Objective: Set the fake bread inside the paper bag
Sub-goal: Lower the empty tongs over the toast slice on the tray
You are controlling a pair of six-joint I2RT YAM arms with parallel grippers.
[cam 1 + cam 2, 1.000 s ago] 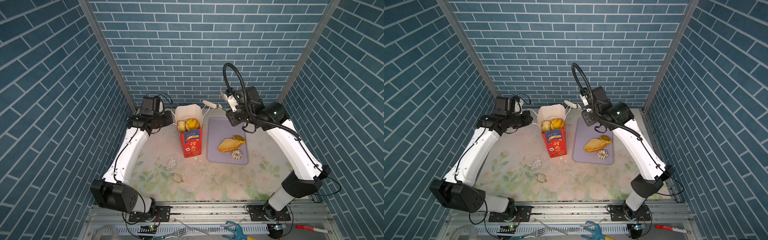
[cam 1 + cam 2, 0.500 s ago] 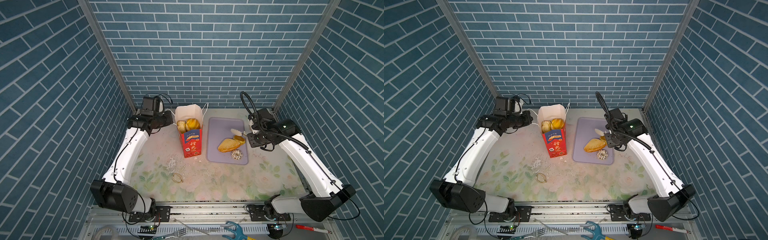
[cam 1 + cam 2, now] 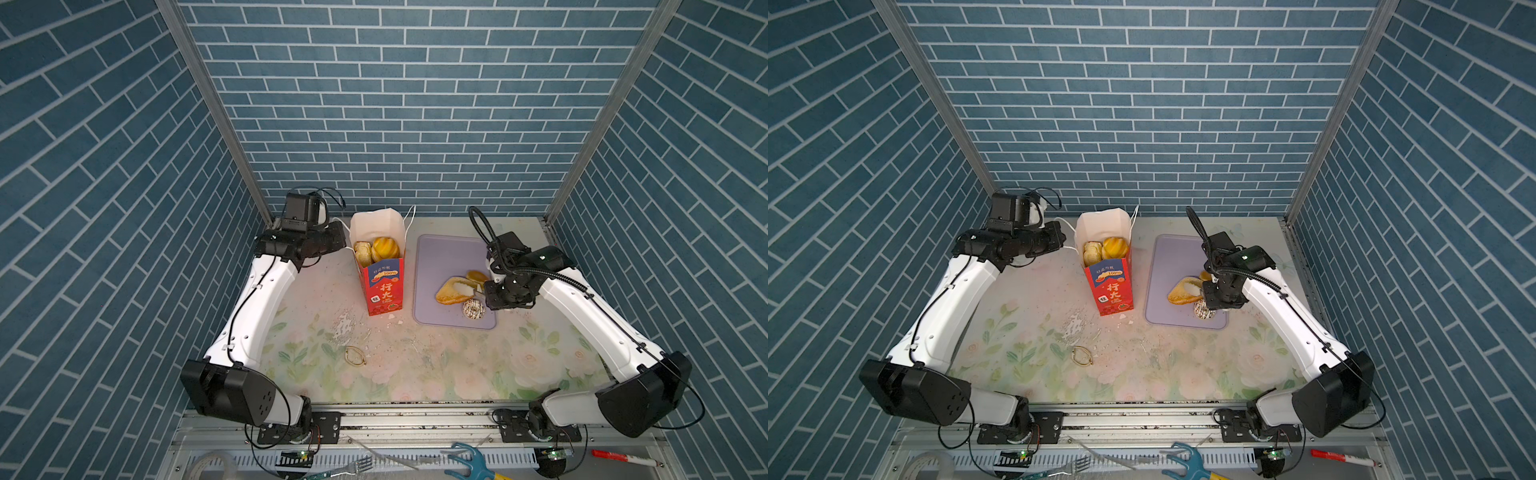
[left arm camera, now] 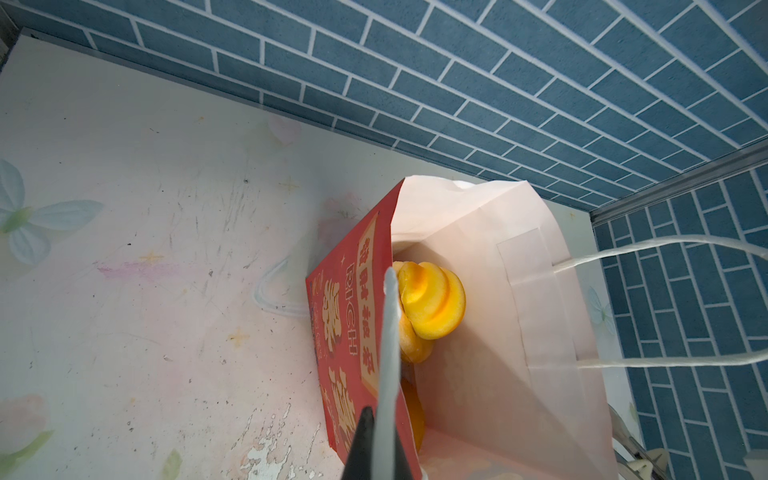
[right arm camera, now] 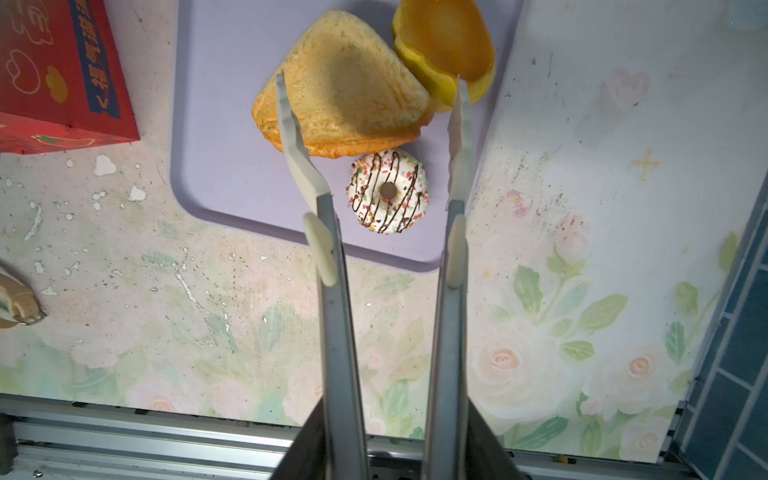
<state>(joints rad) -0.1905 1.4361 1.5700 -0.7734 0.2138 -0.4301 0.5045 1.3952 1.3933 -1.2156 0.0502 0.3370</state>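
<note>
The red paper bag (image 3: 384, 286) (image 3: 1113, 286) stands upright and open, with golden buns (image 3: 384, 248) (image 4: 432, 303) inside. My left gripper (image 3: 347, 245) (image 4: 390, 274) is shut near the bag's left rim. On the lilac tray (image 3: 440, 257) (image 5: 224, 124) lie a large triangular loaf (image 3: 453, 291) (image 5: 349, 95), a round bun (image 3: 477, 275) (image 5: 449, 41) and a white drizzled doughnut (image 3: 473, 309) (image 5: 388, 191). My right gripper (image 3: 478, 291) (image 5: 370, 81) is open low over the tray. Its long fingers hang over the loaf and the doughnut and hold nothing.
A gold ring clip (image 3: 354, 356) and white flakes (image 3: 343, 324) lie on the floral mat in front of the bag. Brick walls close in on three sides. A blue tool (image 3: 469, 457), a fork and a red marker (image 3: 615, 457) lie beyond the front rail.
My right arm swung from near the bag's top to the right and down over the tray, its fingers now above the loaf. The left arm has not moved.
</note>
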